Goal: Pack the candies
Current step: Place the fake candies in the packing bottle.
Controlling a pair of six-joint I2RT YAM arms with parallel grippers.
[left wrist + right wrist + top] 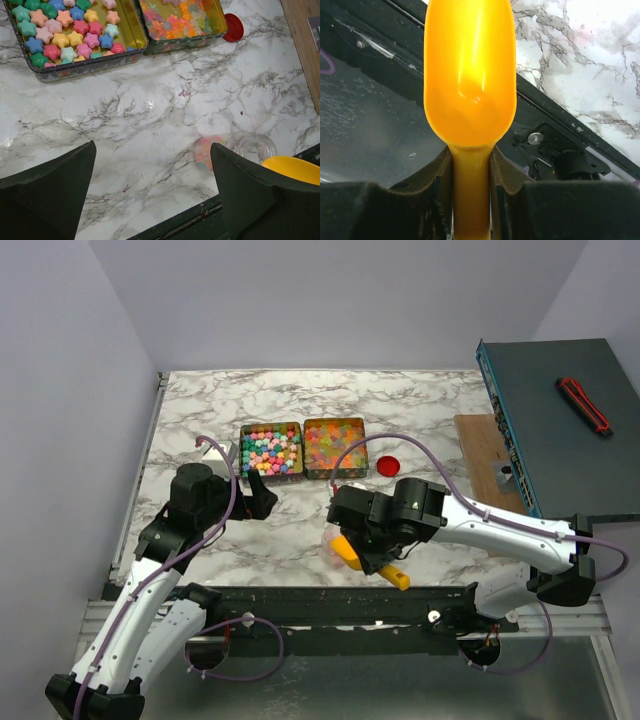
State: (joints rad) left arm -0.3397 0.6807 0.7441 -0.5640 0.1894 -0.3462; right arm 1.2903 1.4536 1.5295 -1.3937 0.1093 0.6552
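Observation:
The pastel star candies (pixel 271 448) fill the left tin, and they show top left in the left wrist view (pixel 60 32). The glossy jelly candies (pixel 334 444) fill the right tin (pixel 182 22). A clear jar (pixel 254 147) with a few pastel candies at its bottom (pixel 209 151) stands near the table's front edge. My left gripper (pixel 262 496) (pixel 152 192) is open and empty above bare marble, in front of the tins. My right gripper (pixel 365 555) (pixel 471 167) is shut on the handle of the yellow-orange scoop (pixel 470 75), held over the front rail beside the jar. No candy shows in the scoop.
A round red cap (pixel 388 466) lies right of the jelly tin. A wooden board (pixel 483 455) and a grey box (pixel 560 430) with a red-black cutter (pixel 583 403) stand at the right. A black rail (pixel 330 602) runs along the near edge.

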